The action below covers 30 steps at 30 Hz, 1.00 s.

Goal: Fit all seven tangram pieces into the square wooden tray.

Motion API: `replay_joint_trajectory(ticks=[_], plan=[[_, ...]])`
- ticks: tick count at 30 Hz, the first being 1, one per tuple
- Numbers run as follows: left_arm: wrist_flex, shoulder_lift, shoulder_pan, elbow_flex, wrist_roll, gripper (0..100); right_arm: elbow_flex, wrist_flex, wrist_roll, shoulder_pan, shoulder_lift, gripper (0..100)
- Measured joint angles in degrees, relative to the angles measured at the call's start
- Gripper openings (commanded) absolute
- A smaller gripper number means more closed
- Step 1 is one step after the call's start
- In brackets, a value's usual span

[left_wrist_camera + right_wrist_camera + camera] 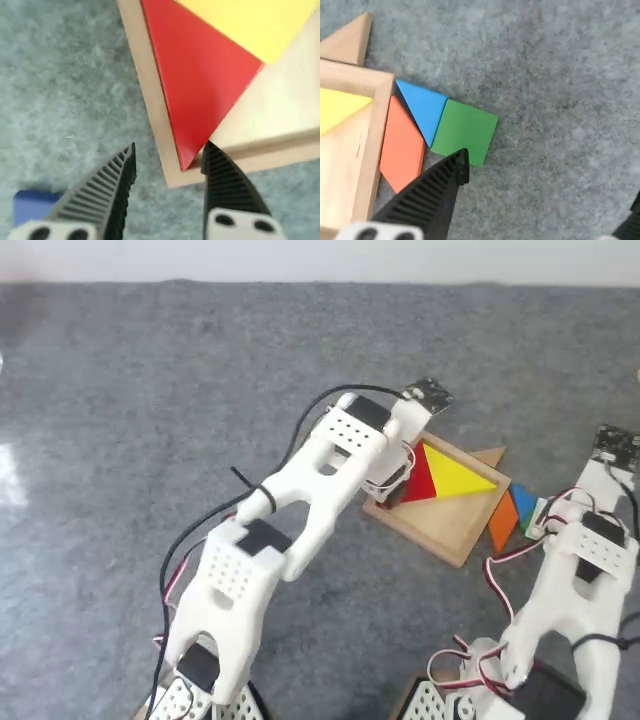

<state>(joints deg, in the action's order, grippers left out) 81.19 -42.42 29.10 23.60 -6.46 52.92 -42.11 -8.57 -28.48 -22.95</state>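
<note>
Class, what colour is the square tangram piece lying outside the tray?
The square piece is green; it shows best in the right wrist view.

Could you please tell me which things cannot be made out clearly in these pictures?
1. High view: the left arm covers one corner of the wooden tray and part of the red triangle.
2. Left wrist view: a blue piece is cut off by the edge and a finger; shape unclear.
3. High view: the right arm hides the green square.
4. Right wrist view: the tan triangle is cut off by the edge.
</note>
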Motion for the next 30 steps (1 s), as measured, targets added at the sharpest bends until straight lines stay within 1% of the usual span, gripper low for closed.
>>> replay_joint_trajectory(ticks=[3, 9, 14, 19, 23, 30], plan=[[0.4, -2.5, 0.0, 1.6, 1.8, 20, 0.1, 0.0, 0.0, 0.1, 0.0, 48.7], [3.1, -3.4, 0.1, 2.7, 6.4, 8, 0.1, 0.0, 0.0, 0.2, 0.0, 48.7], [4.1, -3.4, -1.0, 2.7, 8.8, 2, 0.1, 0.0, 0.0, 0.2, 0.0, 48.7], [5.1, -3.4, -4.1, 2.7, 11.6, 1, 0.1, 0.0, 0.0, 0.2, 0.0, 48.7], [6.8, -3.4, -7.9, 3.2, 13.9, 1, 0.1, 0.0, 0.0, 0.2, 0.0, 48.7], [10.8, -3.3, -14.2, 2.8, 14.5, 1, 0.1, 0.0, 0.0, 0.2, 0.0, 48.7]])
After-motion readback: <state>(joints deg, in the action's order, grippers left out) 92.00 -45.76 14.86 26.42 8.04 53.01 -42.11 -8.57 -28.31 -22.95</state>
